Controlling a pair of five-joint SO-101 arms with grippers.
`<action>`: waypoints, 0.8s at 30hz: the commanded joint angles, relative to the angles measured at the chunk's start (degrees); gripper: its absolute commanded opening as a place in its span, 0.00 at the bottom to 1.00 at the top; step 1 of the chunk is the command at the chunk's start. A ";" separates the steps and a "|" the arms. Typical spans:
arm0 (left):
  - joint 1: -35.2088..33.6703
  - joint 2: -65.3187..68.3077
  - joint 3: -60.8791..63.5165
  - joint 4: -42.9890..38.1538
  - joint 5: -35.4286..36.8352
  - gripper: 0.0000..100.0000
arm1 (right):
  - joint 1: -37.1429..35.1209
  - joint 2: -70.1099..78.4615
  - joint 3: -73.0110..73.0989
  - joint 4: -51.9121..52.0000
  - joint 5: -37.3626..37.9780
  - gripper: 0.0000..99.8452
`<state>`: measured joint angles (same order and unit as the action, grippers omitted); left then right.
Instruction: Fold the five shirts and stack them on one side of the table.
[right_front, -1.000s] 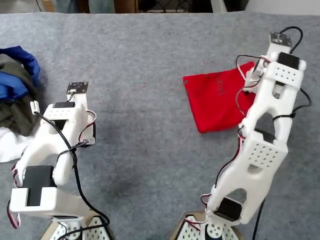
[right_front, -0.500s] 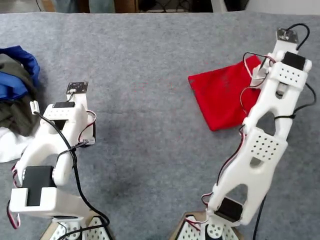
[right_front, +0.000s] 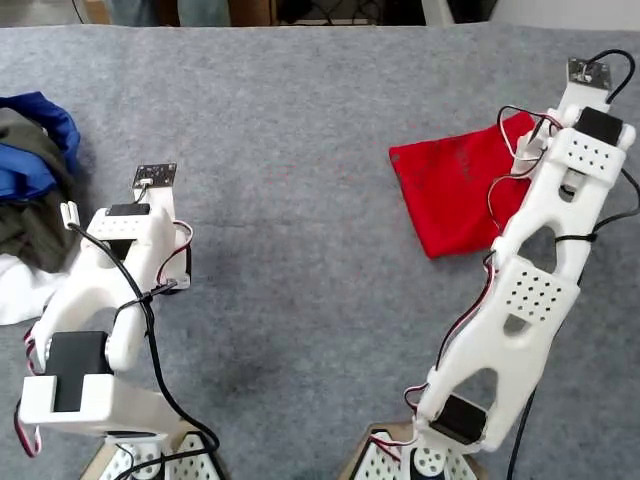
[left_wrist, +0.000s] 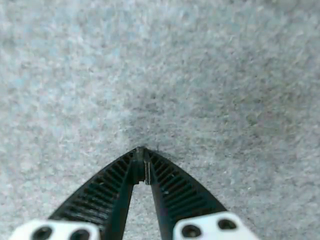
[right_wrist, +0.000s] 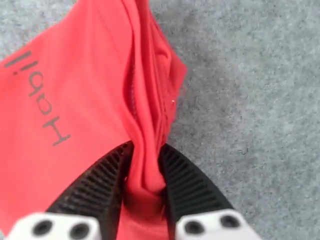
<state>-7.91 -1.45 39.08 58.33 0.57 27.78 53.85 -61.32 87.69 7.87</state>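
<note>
A folded red shirt (right_front: 450, 195) lies on the grey table at the right, partly under the right arm. In the right wrist view my right gripper (right_wrist: 144, 170) is shut on a bunched edge of the red shirt (right_wrist: 65, 100), with fabric pinched between the black fingers (right_wrist: 185, 180). A pile of unfolded shirts (right_front: 30, 190), blue, olive and white, sits at the table's left edge. My left gripper (left_wrist: 141, 167) rests shut and empty on bare grey felt; that arm (right_front: 110, 290) stands just right of the pile.
Grey felt table (right_front: 290, 130) stretches between the two arms. Cables hang along both arms. The table's far edge runs along the top of the high view.
The right arm has dragged the red shirt to the right, toward the table's right edge. The left arm has kept still.
</note>
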 joint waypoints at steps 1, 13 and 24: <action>-0.40 -1.93 0.13 -0.35 0.18 0.03 | 0.88 -0.40 -3.47 1.85 0.44 0.13; -1.63 -2.46 -9.10 11.34 -0.09 0.03 | -0.35 -0.66 -16.92 10.90 0.18 0.37; -27.74 -2.46 -36.70 28.13 -5.36 0.03 | -0.44 -2.95 -28.53 13.63 0.00 0.04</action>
<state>-28.31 -1.71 8.40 85.58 -1.36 27.87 53.85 -86.90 100.88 7.87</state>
